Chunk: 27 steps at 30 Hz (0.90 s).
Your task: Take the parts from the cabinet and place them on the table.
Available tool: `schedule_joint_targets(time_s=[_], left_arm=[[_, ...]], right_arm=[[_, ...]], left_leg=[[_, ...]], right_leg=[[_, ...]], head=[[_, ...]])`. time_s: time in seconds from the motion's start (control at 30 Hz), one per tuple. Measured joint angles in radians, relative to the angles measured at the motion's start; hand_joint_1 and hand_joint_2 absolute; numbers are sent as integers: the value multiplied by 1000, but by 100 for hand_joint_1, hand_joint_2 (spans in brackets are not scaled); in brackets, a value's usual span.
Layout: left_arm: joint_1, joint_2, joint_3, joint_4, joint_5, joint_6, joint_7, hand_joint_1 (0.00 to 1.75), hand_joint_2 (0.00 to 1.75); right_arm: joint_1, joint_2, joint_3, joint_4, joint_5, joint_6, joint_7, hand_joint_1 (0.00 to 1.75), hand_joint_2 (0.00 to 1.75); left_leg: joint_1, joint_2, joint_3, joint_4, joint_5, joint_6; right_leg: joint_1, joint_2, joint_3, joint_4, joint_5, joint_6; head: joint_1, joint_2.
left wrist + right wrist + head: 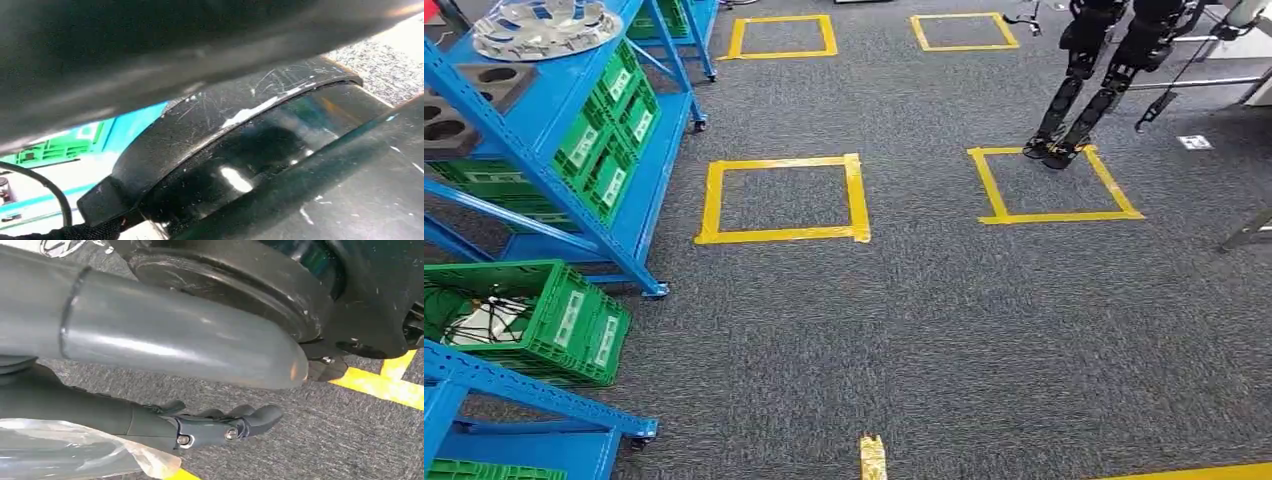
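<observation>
Head view: a blue cabinet (574, 120) of open metal shelving stands at the left on grey carpet (944, 340). On its top shelf lies a round silver part (544, 25) with blue patches, and just beside it a dark grey tray (469, 105) with round recesses. Lower shelves carry green crates (614, 130) bearing white labels, whose writing is too small to read. A further green crate (534, 315) on the floor holds dark cables and something white. Yellow tape squares (784, 200) mark the carpet; the dark legs of another robot (1089, 85) stand at the edge of the right-hand square.

Right wrist view: the right hand (210, 425) hangs above the carpet with its fingers curled loosely, apart and holding nothing; clear plastic film (75, 455) lies beside it.

Left wrist view: the state of the left hand cannot be told.
</observation>
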Motion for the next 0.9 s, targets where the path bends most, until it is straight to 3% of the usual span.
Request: schedule_joint_targets(time_s=[0.07,0.13,0.2,0.23,0.27,0.3,0.33,0.4,0.43,0.47,0.57,0.6,0.67,0.73,0.77,0.8,0.83,0.9], left_arm=[[0,0,0,0,0,0,0,0,0],[-1,-2,0,0,0,0,0,0,0],[-2,-3,0,0,0,-2,0,0,0],[-2,-3,0,0,0,-3,0,0,0],[-2,-3,0,0,0,-3,0,0,0],[-2,-3,0,0,0,-3,0,0,0],[-2,-4,0,0,0,-4,0,0,0],[-3,-3,0,0,0,-6,0,0,0],[-3,-2,0,0,0,-6,0,0,0],[-5,-2,0,0,0,-6,0,0,0],[-3,0,0,0,0,-6,0,0,0],[-3,0,0,0,0,-6,0,0,0],[-5,-1,0,0,0,-6,0,0,0],[-5,-1,0,0,0,-6,0,0,0],[-4,-1,0,0,0,-6,0,0,0],[-3,-1,0,0,0,-6,0,0,0],[-2,0,0,0,0,-6,0,0,0],[-4,0,0,0,0,-6,0,0,0]], right_arm=[[-2,0,0,0,0,0,0,0,0],[-3,0,0,0,-1,0,-1,0,0],[-1,0,0,0,-2,0,-1,0,0],[0,0,0,0,-3,0,-1,0,0],[2,0,0,0,-4,0,-1,0,0],[2,0,0,0,-4,0,-1,0,0],[2,0,0,0,-4,1,-1,0,0],[1,0,0,0,-4,1,-2,0,0],[-1,2,0,-1,-4,1,-2,0,0],[-2,3,0,-1,-4,1,-3,0,0],[3,2,0,0,-4,0,-3,0,0],[2,2,-1,0,-6,-1,-3,0,0],[1,2,-1,0,-5,0,-4,0,0],[2,2,0,0,-5,0,-5,0,0],[2,2,0,0,-5,0,-4,0,0],[3,2,0,0,-5,0,-4,0,0],[2,2,0,0,-5,0,-4,0,0],[0,2,0,0,-5,0,-5,0,0]], left_leg=[[3,-1,8,-23,11,14],[12,-2,22,-46,23,21],[12,-3,20,-45,23,22],[12,-3,20,-45,23,22],[12,-4,20,-44,22,21],[13,-6,22,-44,21,18],[15,-8,24,-42,18,15],[18,-13,24,-27,7,-2],[12,-14,18,-19,2,-10],[10,-16,12,-7,-2,-13],[15,-18,12,-6,0,-20],[18,-14,9,4,-12,-26],[19,-11,-32,100,-74,-35],[19,-11,-105,260,-142,-36],[19,-11,-123,298,-146,-34],[19,-11,-120,289,-126,-30],[18,-11,-100,245,-90,-24],[11,-11,-20,73,6,-7]], right_leg=[[2,-2,9,-11,2,11],[2,19,-15,33,-34,11],[-1,29,-95,195,-110,16],[-1,30,-133,265,-131,19],[-1,29,-155,297,-126,22],[-4,29,-149,276,-98,24],[-7,29,-123,214,-55,26],[-18,32,-41,36,29,36],[-14,43,-33,22,2,40],[-16,42,-26,20,7,18],[-10,40,-28,22,9,1],[-11,37,-27,20,12,-7],[-8,33,-27,20,11,-16],[-4,27,-28,20,10,-19],[-2,25,-28,20,9,-20],[0,25,-26,20,8,-21],[2,25,-25,20,8,-22],[3,25,-19,20,7,-23]], head=[[0,0],[1,0],[8,0],[7,0],[10,0],[9,0],[9,0],[10,0],[15,0],[16,0],[7,0],[6,0],[0,0],[-2,0],[-3,0],[-2,0],[-3,0],[-2,0]])
